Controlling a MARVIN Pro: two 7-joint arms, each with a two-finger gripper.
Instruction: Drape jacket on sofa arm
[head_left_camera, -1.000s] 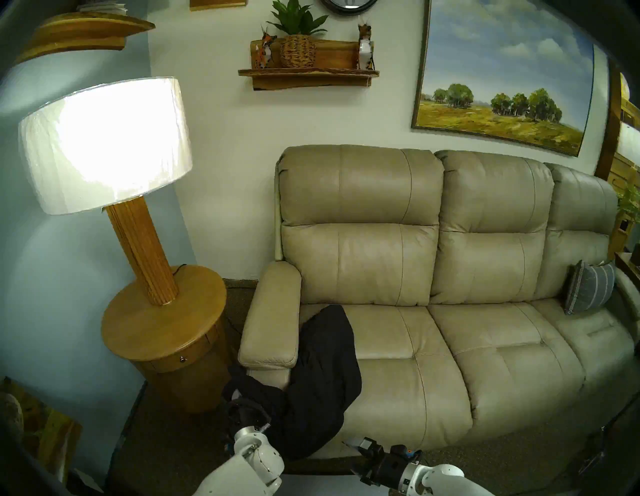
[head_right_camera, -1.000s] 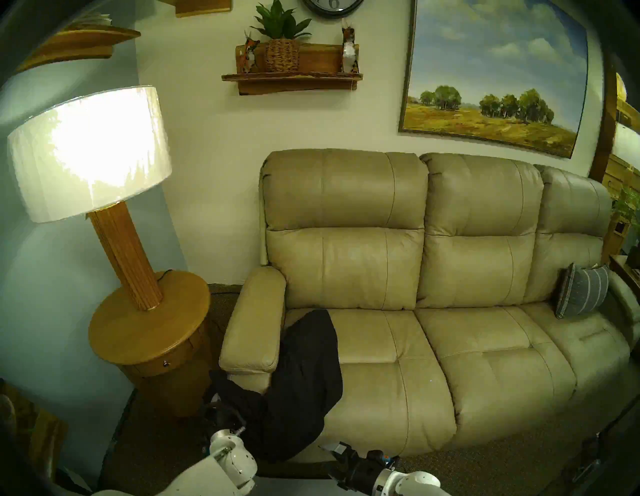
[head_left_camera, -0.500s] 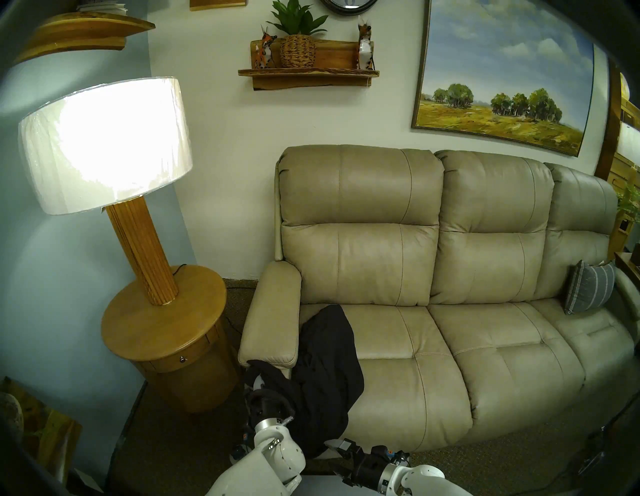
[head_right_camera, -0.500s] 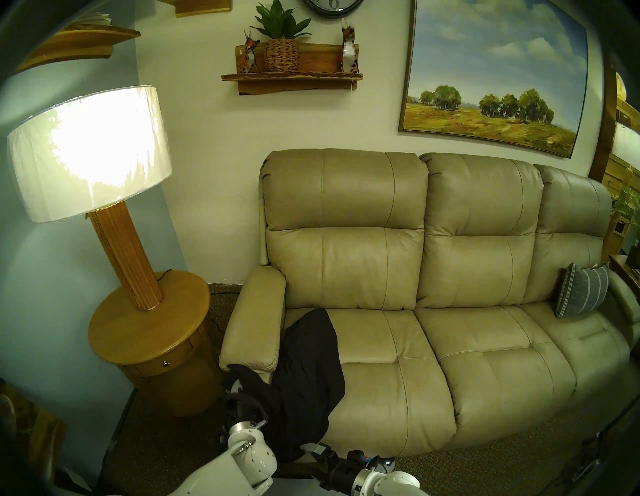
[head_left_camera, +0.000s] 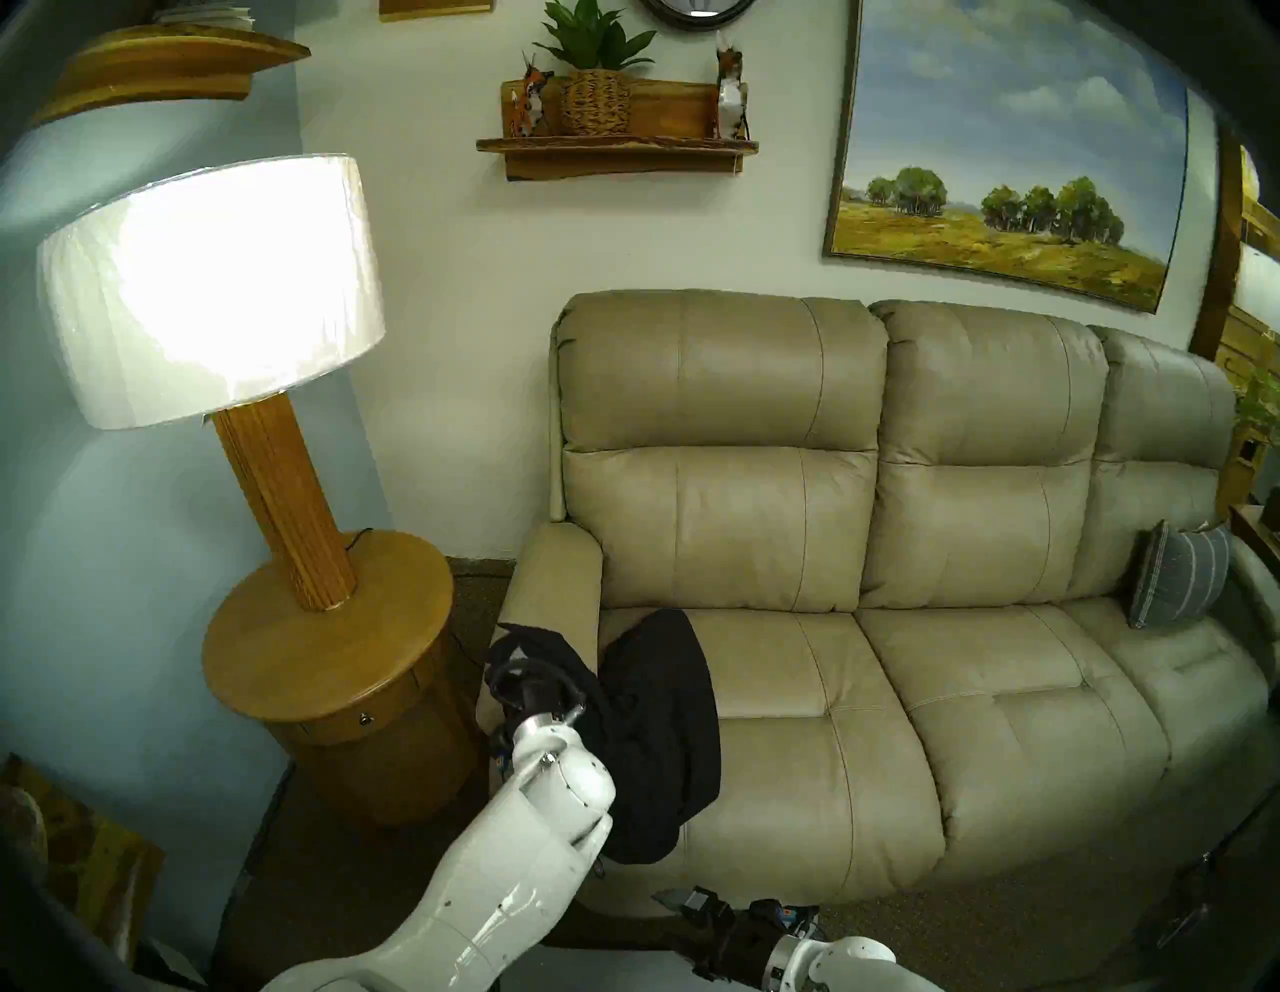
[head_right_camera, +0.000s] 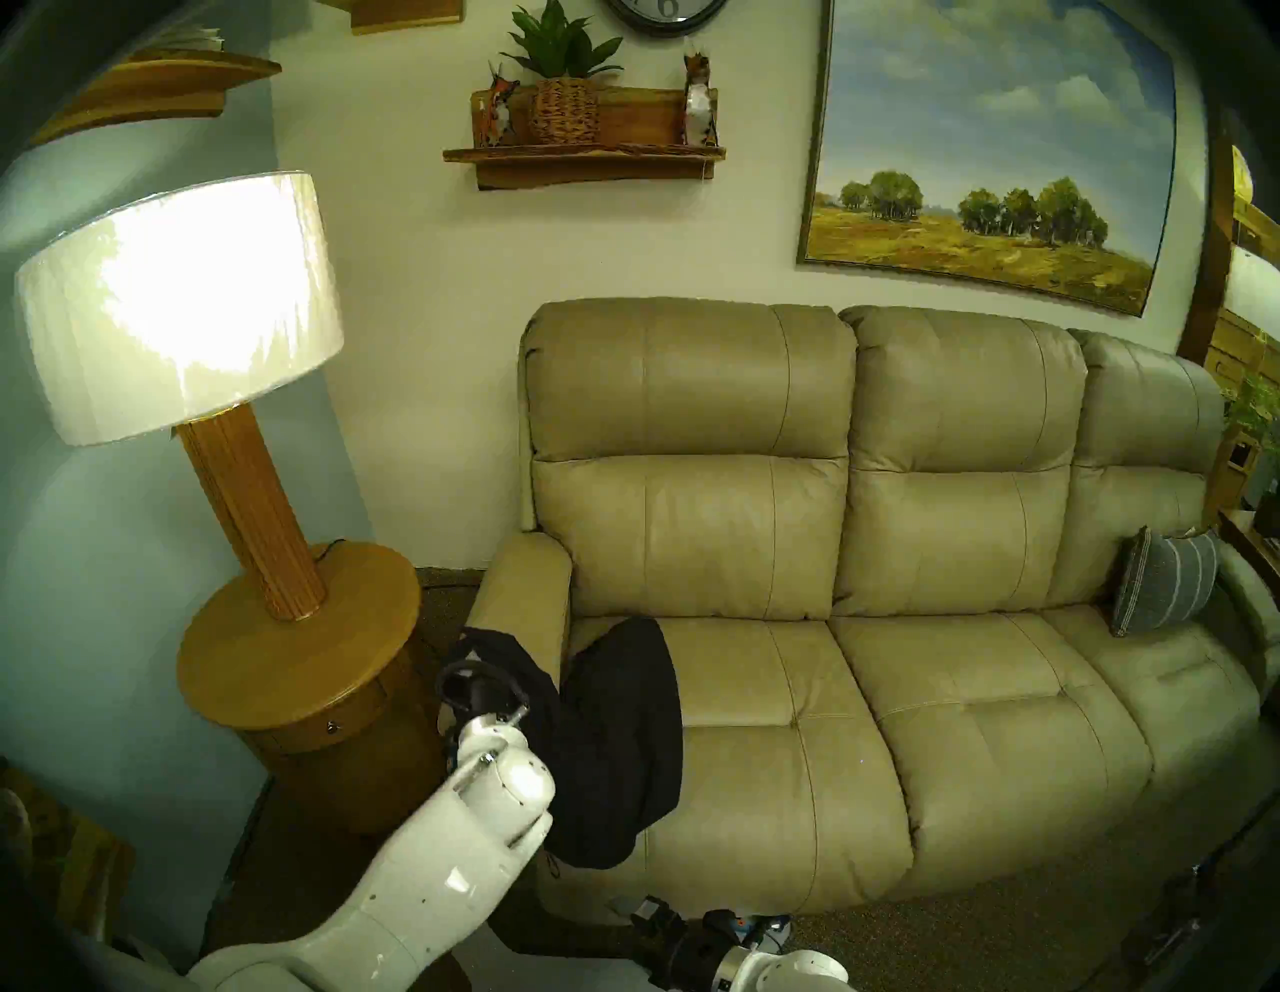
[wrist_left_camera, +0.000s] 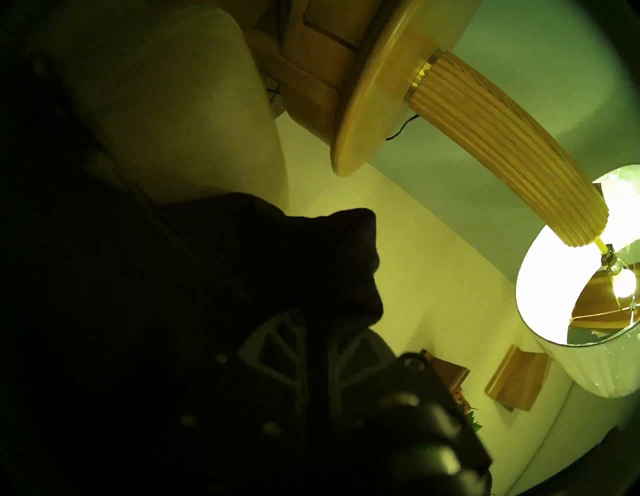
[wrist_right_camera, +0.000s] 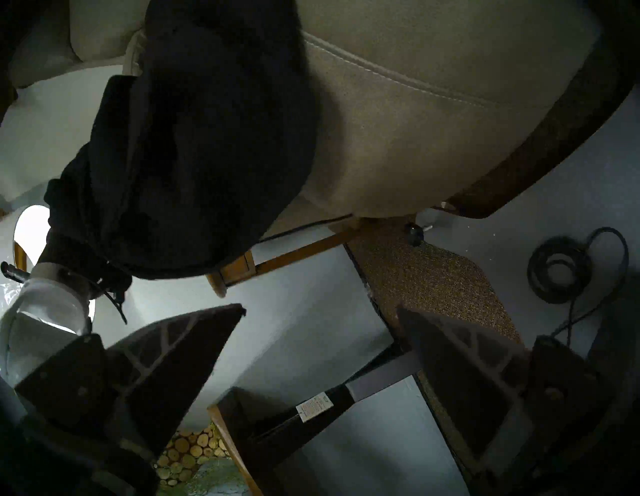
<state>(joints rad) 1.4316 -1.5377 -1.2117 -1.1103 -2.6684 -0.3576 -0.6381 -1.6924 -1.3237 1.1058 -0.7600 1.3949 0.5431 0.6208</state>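
Left gripper (head_left_camera: 516, 648), clamped on jacket (head_left_camera: 658, 727) edge above sofa arm (head_left_camera: 554, 568); the trailing bulk's weight could drag the fabric free. Right gripper (wrist_right_camera: 320, 311) gapes empty.

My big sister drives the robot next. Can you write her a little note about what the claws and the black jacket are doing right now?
Left claw: shut on the jacket, holding one end over the sofa arm.
Right claw: open, empty, low by the sofa's front.
Done: jacket gripped, one end lifted.
Left: most of it lies on the seat beside the arm; pull it across, let go.
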